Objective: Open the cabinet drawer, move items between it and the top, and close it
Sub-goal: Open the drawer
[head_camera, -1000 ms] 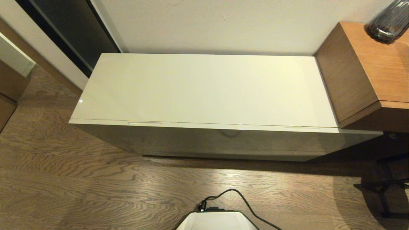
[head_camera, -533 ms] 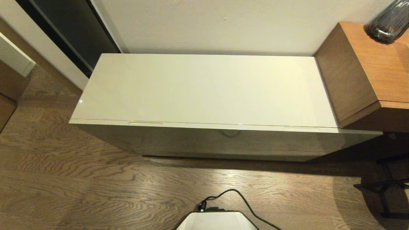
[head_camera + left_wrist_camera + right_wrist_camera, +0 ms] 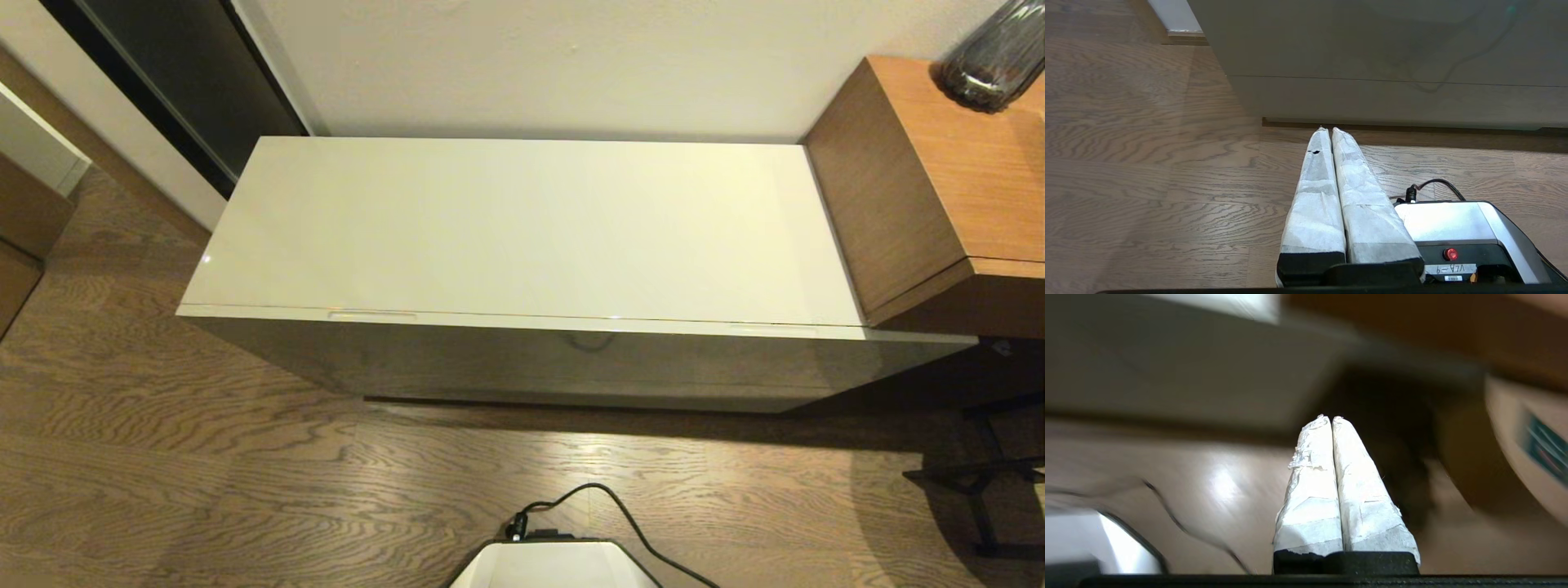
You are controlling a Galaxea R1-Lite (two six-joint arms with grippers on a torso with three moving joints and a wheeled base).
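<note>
Down low we start: the left gripper hangs by the robot's base with its two taped fingers pressed flat together, nothing between them, pointing across the wooden floor at the foot of the cabinet. The right gripper is just as tightly closed and just as empty, and its picture is smeared, so I'd judge that arm is the one on the move while the left sits parked. Neither arm shows from the head camera. Now outward: the cabinet drawer is shut, its grey front flush under the lip, lying ahead of and above both grippers, its long axis running left to right across the robot's front. One slot handle sits toward the left end, another slot handle toward the right, close to the brown wooden side unit. The right arm looks the nearer to that right-hand slot, but it has moved down. The top carries no items that I can see; a glass vase stands on the side unit. Against the head view a second ago, nothing on the cabinet has shifted and the drawer is as closed as it was.
</note>
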